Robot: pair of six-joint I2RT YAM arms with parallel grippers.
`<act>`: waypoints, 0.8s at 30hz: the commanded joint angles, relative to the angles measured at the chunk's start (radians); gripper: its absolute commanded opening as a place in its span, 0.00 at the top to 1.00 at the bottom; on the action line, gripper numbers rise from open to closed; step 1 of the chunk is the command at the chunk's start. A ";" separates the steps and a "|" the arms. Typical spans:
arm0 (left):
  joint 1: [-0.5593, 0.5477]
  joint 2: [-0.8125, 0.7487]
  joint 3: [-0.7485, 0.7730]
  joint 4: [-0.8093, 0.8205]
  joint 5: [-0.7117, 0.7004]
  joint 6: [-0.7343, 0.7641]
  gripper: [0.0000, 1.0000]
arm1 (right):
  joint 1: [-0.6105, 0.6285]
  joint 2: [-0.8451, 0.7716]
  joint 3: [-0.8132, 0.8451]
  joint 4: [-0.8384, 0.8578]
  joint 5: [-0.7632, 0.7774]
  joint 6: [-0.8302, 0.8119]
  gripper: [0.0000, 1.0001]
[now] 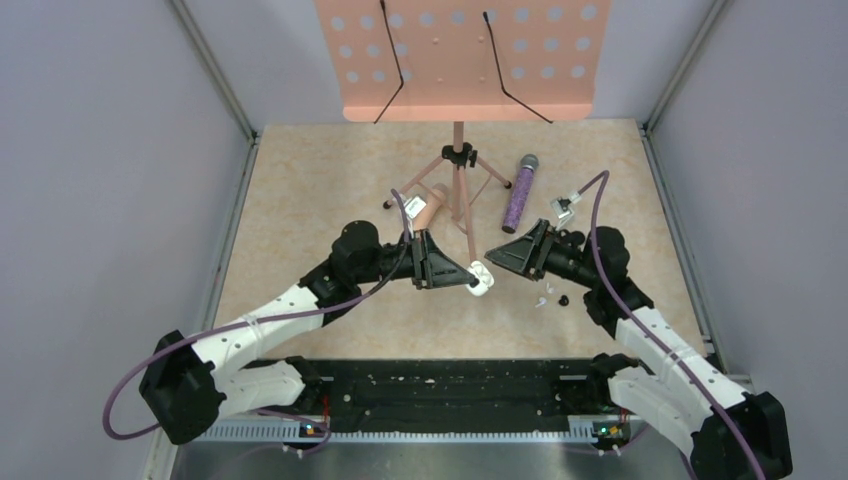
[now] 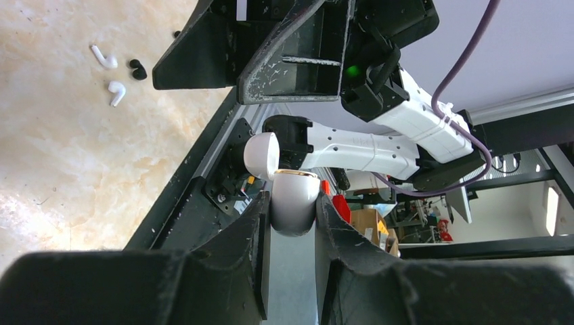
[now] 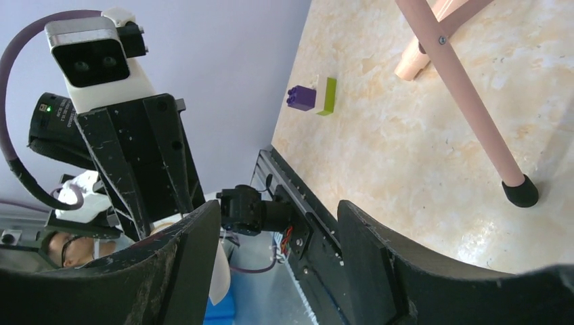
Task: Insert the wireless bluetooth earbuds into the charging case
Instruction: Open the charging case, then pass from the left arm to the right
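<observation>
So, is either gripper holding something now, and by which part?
The left gripper holds the white charging case by the sides of its body, lid open. The right gripper is empty.

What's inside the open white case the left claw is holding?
The small white oval charging case shows only its open lid and gold rim; the cavity is hidden. Two white plastic earbuds lie on the beige table.

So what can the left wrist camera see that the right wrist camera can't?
Only the left wrist view: the white charging case, lid open, pinched in the left gripper, and two white earbuds lying on the table. Only the right wrist view: purple and green blocks and the pink stand leg. Both: the tan table, and the opposite arm's gripper facing the camera.
</observation>
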 commanded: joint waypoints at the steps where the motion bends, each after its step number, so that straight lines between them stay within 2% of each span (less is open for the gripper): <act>1: -0.002 0.000 0.043 0.055 0.024 0.023 1.00 | -0.010 -0.012 0.065 0.003 0.013 -0.022 0.36; 6: -0.002 0.009 0.048 0.045 0.065 0.071 1.00 | -0.019 -0.025 0.093 -0.011 -0.031 -0.045 0.32; 9: 0.000 0.015 0.069 0.018 0.113 0.127 1.00 | -0.039 -0.028 0.072 0.046 -0.100 -0.019 0.31; 14: 0.000 0.041 0.108 -0.005 0.229 0.203 1.00 | -0.117 -0.026 -0.022 0.336 -0.277 0.161 0.28; 20: 0.000 0.078 0.162 -0.049 0.316 0.307 1.00 | -0.142 -0.044 -0.042 0.387 -0.400 0.177 0.26; 24: 0.000 0.101 0.180 -0.046 0.358 0.342 1.00 | -0.144 -0.011 -0.106 0.674 -0.466 0.349 0.25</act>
